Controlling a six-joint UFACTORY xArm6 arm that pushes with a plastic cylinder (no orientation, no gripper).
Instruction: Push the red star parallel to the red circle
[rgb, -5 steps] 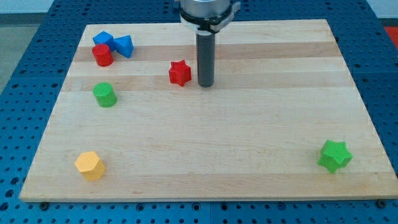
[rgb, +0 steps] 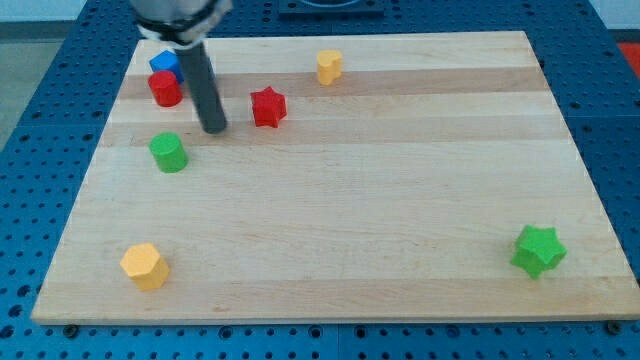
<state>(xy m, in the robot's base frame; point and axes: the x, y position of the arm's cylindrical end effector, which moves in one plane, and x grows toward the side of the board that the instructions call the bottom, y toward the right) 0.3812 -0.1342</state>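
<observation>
The red star lies on the wooden board in the upper left part. The red circle is a short red cylinder at the view's top left. My tip rests on the board between them, left of the star with a gap, and right of and a little below the red circle. The rod rises up and leftward from the tip and covers the block behind it.
A blue block sits just above the red circle. A green cylinder lies below it. A yellow block is near the top edge. A yellow hexagon block is at bottom left, a green star at bottom right.
My tip has moved from right of the red star to left of it. The star has shifted left and slightly up. The yellow block near the top edge is now uncovered.
</observation>
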